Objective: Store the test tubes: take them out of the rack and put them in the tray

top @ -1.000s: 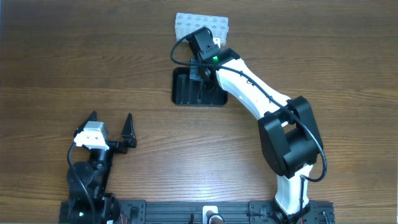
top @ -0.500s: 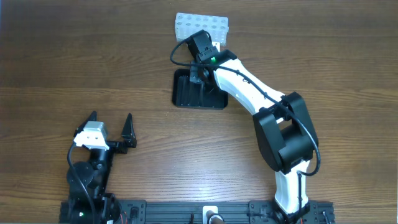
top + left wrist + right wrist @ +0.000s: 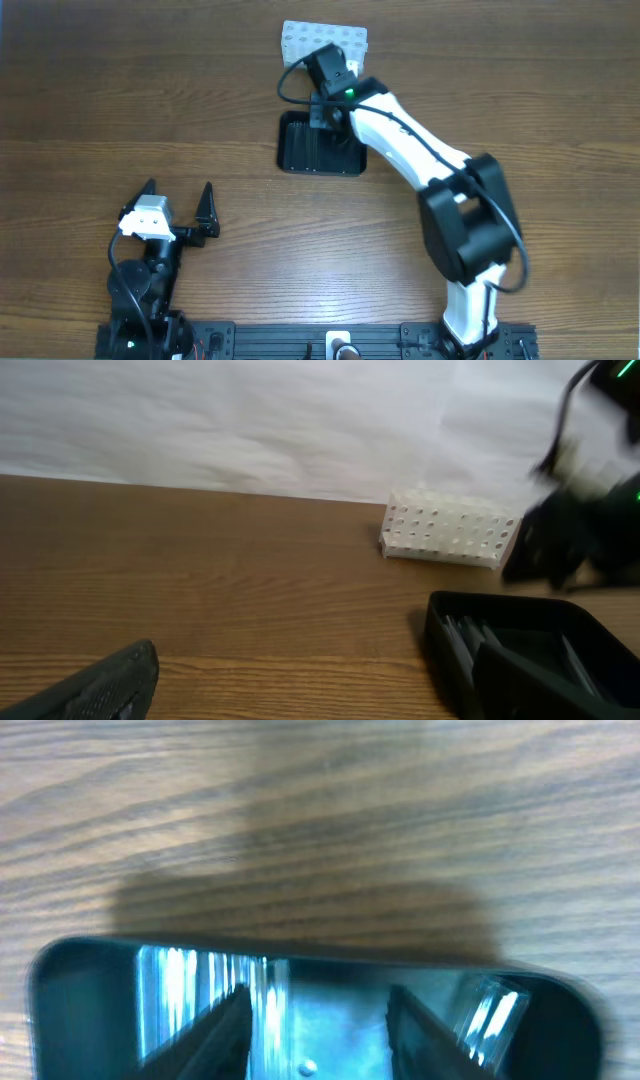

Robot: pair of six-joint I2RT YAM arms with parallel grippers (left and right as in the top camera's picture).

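Tabletop [image 3: 120,90] wood carries the whole job. The right arm [image 3: 420,150] stretches across to the tray [image 3: 296,158], which puts the right gripper [image 3: 318,995] low over the tray's end nearest the rack [image 3: 315,38]. That is a sensible spot for setting tubes down. The rack stands just beyond the tray, apart from it, and I cannot tell whether it holds any more. Several tubes [image 3: 180,985] lie lengthwise inside the tray. The right fingers are spread with nothing between them, which fits a drop-off rather than a carry. The left gripper [image 3: 178,185] sits well away from the tray, fingers wide and empty, out of the working arm's way.
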